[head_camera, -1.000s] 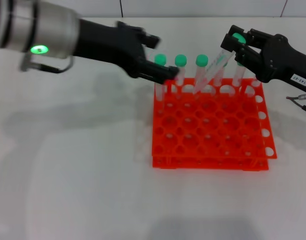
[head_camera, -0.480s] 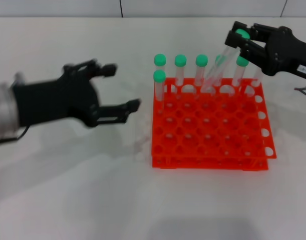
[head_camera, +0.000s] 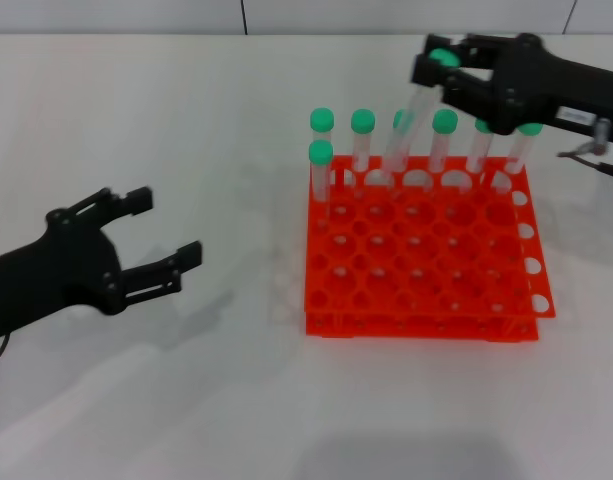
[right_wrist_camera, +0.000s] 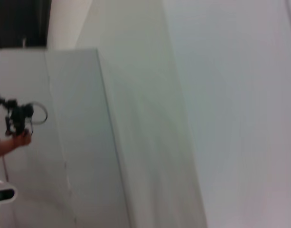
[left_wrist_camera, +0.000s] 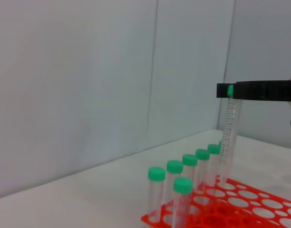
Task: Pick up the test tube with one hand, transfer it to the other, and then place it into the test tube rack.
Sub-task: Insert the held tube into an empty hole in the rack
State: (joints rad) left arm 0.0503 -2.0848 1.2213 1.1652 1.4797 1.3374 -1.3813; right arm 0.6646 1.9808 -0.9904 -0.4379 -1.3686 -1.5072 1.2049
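Placement step: black labelled right gripper (head_camera: 438, 72) clamps slender clear green-capped test tube (head_camera: 404, 135) over bright orange-red rack's (head_camera: 422, 250) far row, lowering needed; left gripper (head_camera: 151, 235) spread, empty.

Head view: looks down on the test tube rack (head_camera: 418, 250).
Left wrist view: low, level, shares rack (left_wrist_camera: 240, 199).
Right wrist view: faces walls.
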